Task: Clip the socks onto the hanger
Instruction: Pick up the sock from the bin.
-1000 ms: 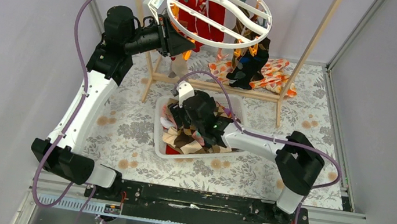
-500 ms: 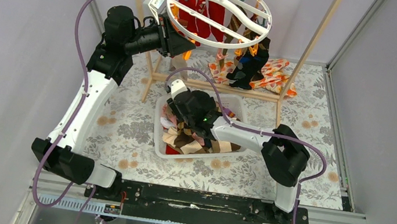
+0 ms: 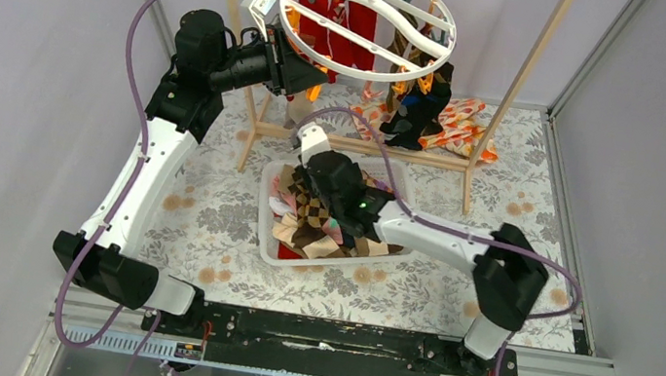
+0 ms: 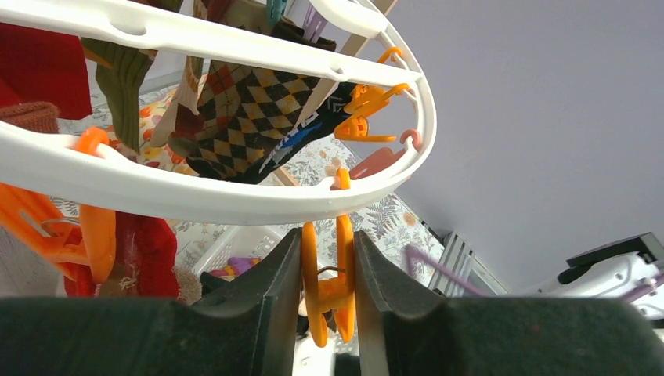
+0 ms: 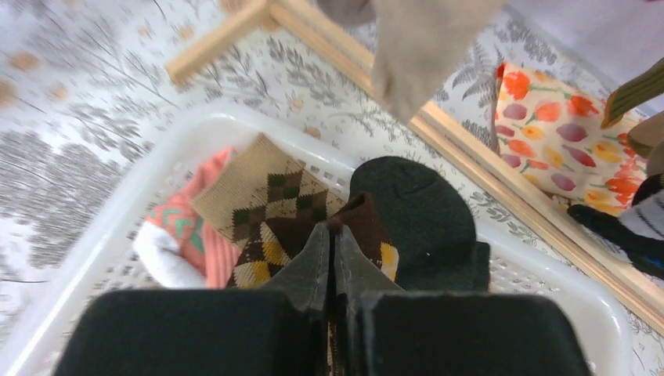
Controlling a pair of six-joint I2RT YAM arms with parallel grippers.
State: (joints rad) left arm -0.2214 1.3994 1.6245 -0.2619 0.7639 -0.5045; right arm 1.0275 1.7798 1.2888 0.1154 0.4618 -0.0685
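The white round hanger [image 3: 371, 74] hangs from the wooden rack with red [image 3: 351, 28], black [image 3: 414, 111] and argyle [image 4: 243, 117] socks clipped to it. My left gripper [image 4: 327, 235] is shut on an orange clip [image 4: 329, 286] dangling under the hanger's rim [image 4: 196, 200]. More socks lie in the white basket [image 3: 265, 238]. My right gripper [image 5: 330, 231] is down in that basket, shut on a fold of a brown argyle sock [image 5: 364, 223]. Beside it lie a pink sock [image 5: 184, 227], a tan argyle sock [image 5: 258, 188] and a black sock [image 5: 423, 211].
The wooden rack frame [image 3: 364, 146] stands just behind the basket, with its base bar close to the right wrist. An orange-and-white floral cloth [image 3: 461, 122] lies under the rack at the back right. A beige sock [image 5: 423, 47] hangs from the hanger beyond the basket.
My right gripper has closed from open onto the brown argyle sock, and its arm has shifted within the basket. The left arm has held still on the clip.
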